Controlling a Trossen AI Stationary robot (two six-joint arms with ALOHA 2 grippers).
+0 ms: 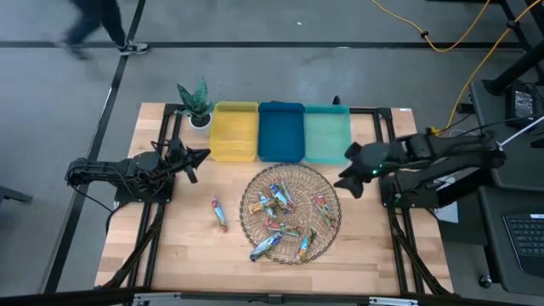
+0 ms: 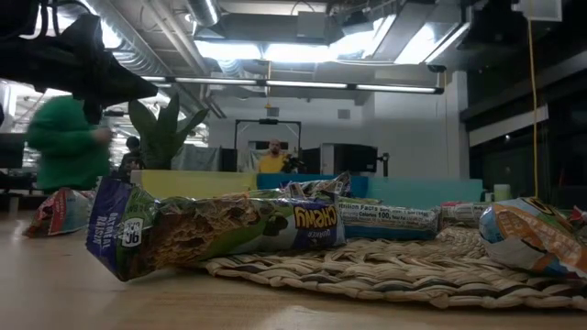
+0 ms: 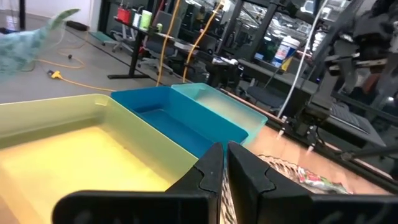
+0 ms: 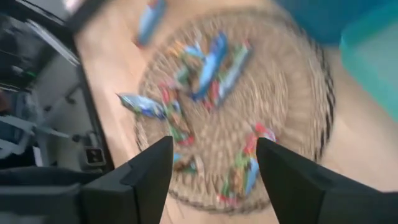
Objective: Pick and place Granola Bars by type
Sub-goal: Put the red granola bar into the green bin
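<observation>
A round woven basket (image 1: pixel 291 212) is seen at the middle of the wooden table (image 1: pixel 187 242), with most of the Granola Bars (image 1: pixel 280 217) heaped inside it. One granola bar (image 1: pixel 219 213) is laid on the bare wood just left of the basket. Behind the basket, a yellow tray (image 1: pixel 234 130), a blue tray (image 1: pixel 281 131) and a teal tray (image 1: pixel 327 133) are set touching in a row. The left gripper (image 1: pixel 197 158) is held left of the yellow tray; the right gripper (image 1: pixel 347 170) is poised at the basket's far right edge.

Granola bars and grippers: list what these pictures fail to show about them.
- Granola bars in the woven basket: high view too small to sort each by type; right wrist view motion-blurred.
- Lone bar on the table: type unreadable, too small.
- Low view: the near bar hides most of the pile; only the left gripper shows clearly.
- Trays: the yellow tray's wall hides the blue tray's near floor in the left wrist view.
</observation>
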